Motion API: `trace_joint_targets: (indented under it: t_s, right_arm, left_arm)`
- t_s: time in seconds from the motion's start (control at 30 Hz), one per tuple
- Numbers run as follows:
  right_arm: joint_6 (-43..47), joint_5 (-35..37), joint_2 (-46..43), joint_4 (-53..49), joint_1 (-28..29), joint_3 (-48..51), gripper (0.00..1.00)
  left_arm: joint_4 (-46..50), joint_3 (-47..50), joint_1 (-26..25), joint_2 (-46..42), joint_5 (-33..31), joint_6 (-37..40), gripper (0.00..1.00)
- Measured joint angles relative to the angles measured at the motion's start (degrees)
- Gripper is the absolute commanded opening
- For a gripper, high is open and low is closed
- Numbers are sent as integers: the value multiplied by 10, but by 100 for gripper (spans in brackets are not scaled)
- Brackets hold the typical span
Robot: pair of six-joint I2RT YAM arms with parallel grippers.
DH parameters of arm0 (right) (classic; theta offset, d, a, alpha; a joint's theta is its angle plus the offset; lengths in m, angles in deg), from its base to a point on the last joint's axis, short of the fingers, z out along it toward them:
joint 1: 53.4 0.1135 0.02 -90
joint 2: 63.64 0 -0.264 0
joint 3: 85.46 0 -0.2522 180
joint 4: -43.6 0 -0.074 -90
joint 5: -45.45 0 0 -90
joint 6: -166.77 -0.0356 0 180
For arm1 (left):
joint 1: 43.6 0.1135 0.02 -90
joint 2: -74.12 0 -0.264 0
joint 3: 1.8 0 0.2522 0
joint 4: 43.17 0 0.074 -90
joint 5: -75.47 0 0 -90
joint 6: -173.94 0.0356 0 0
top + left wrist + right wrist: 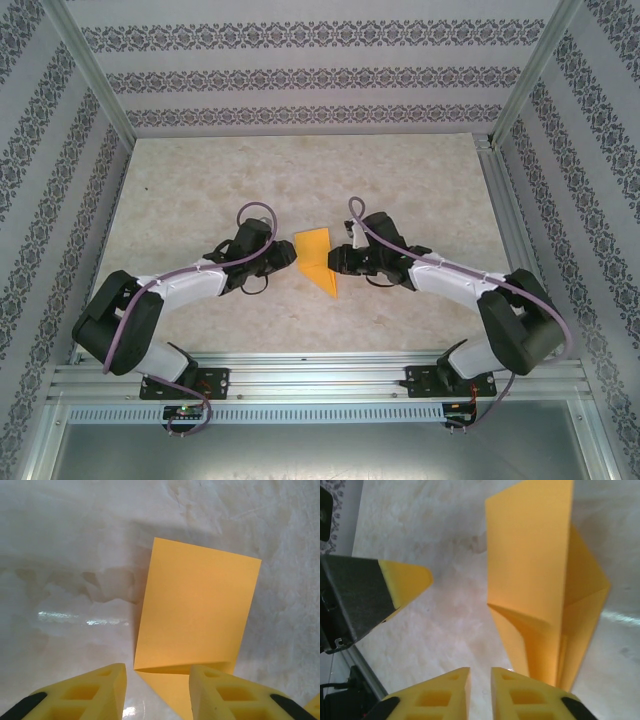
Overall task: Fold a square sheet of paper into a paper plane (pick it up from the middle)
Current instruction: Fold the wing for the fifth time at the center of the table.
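Two grippers, left gripper (291, 262), right gripper (336, 262), one part-folded paper sheet (316, 250) between

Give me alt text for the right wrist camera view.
A partly folded orange-yellow sheet of paper lies on a marbled table, narrowing to a point near the camera. The right gripper, fingertips almost together with nothing between them, sits beside that point.

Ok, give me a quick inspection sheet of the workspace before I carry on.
Surface: pale marbled table, glossy.
Job's things: orange paper, partly folded, near end pointed, between the grippers.
Clutter: nothing seen.
Grippers: left gripper open at the paper's edge; right gripper almost shut, empty, beside the paper.
Cables: purple cables, clear of the paper.
Surroundings: patterned walls, metal frame.
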Motion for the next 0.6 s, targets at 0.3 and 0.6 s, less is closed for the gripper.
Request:
trace_joint_targets:
  t_s: [0.3,0.6]
  right_arm:
    - [8,-7,133,-13,1,-75,10]
    - [22,-8,158,-30,-33,-75,11]
  left_arm:
    - [-5,3,4,7,12,4,41]
    - [-6,-1,6,32,37,6,47]
